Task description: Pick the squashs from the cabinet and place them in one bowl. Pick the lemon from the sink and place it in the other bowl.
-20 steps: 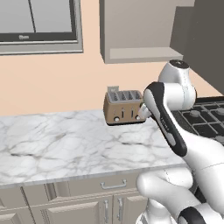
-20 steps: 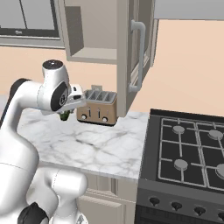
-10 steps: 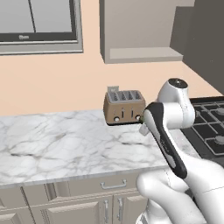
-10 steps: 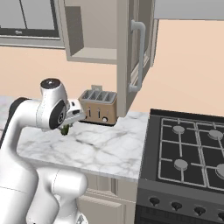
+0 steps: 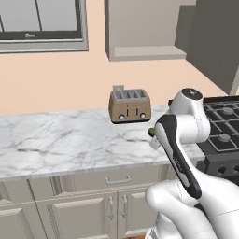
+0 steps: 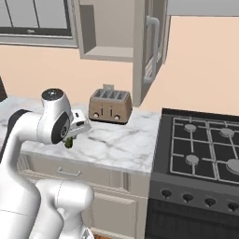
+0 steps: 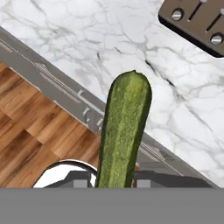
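The squash [image 7: 124, 131] is clamped in the gripper [image 7: 114, 181] above the counter [image 7: 131, 39]; it should be kept upright during transport to the bowl.

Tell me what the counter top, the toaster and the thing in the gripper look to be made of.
Counter top: polished marble or a marble look, white with grey veins.
Toaster: probably brushed metal, bronze-brown with a dull sheen; it could be painted.
Squash, in the gripper: vegetable skin, dark green, finely speckled, matte.
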